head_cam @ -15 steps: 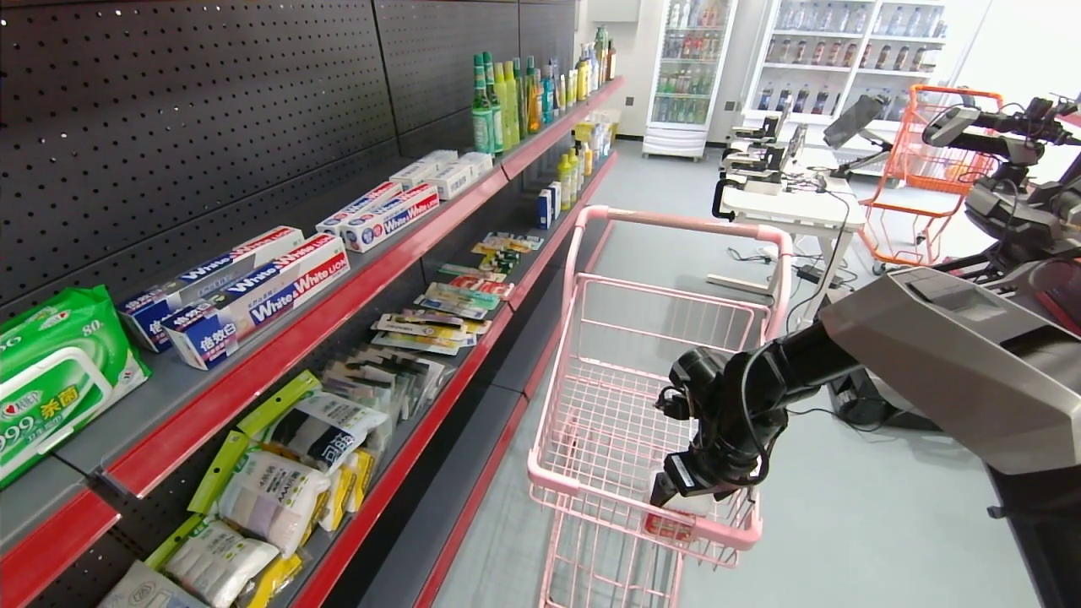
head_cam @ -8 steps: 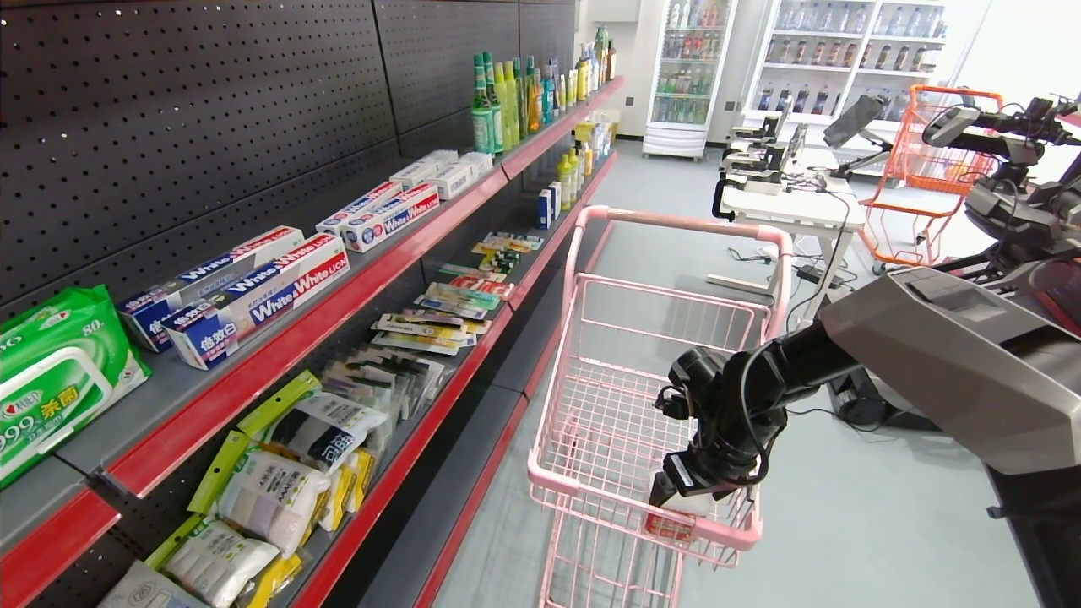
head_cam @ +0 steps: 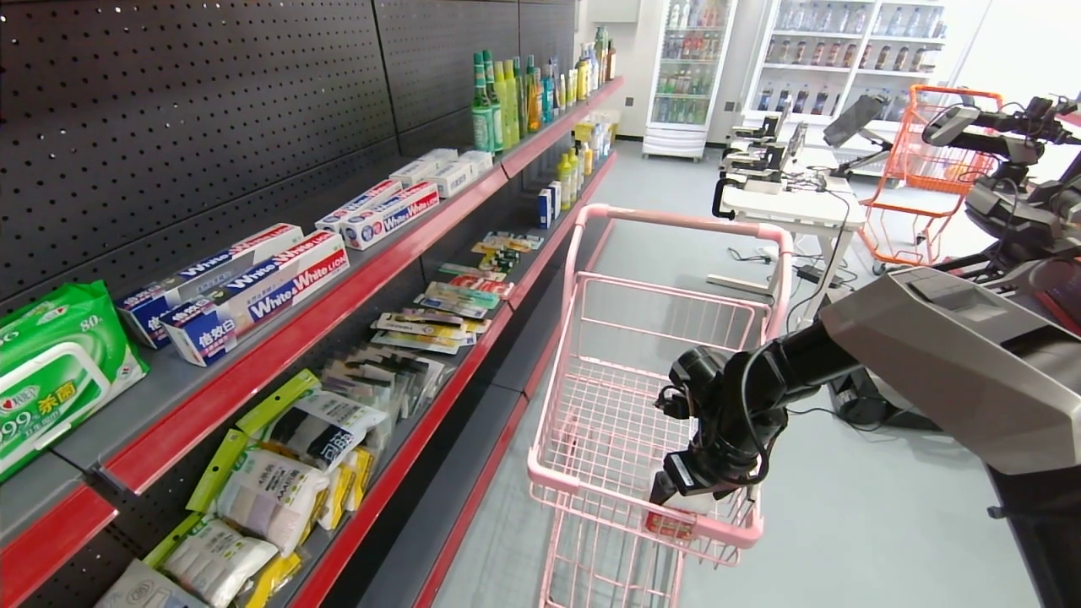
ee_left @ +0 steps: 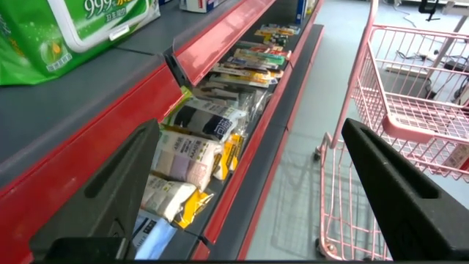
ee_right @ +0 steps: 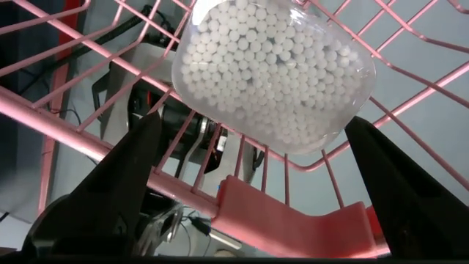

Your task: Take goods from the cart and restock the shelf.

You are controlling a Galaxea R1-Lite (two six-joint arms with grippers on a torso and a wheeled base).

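Observation:
A clear oblong tub packed with small white tips (ee_right: 271,73) lies on the wire floor of the pink cart (head_cam: 583,291), at its near right corner. My right gripper (ee_right: 253,125) hangs just over the tub, open, one finger on each side and neither touching it. In the head view the right gripper (head_cam: 676,498) is low inside the cart behind the front rim. My left gripper (ee_left: 249,128) is open and holds nothing, in the aisle between the red-edged shelf (ee_left: 220,44) and the cart (ee_left: 410,132).
The top shelf (head_cam: 338,312) carries a green wipes pack (head_cam: 51,371), toothpaste boxes (head_cam: 253,291) and bottles (head_cam: 507,101). The lower level holds packets (head_cam: 279,490). A white desk (head_cam: 802,207) and an orange cart (head_cam: 929,169) stand farther down the aisle.
The head view has shifted slightly, so the shelf goods sit a little higher and further left. Neither arm has visibly moved.

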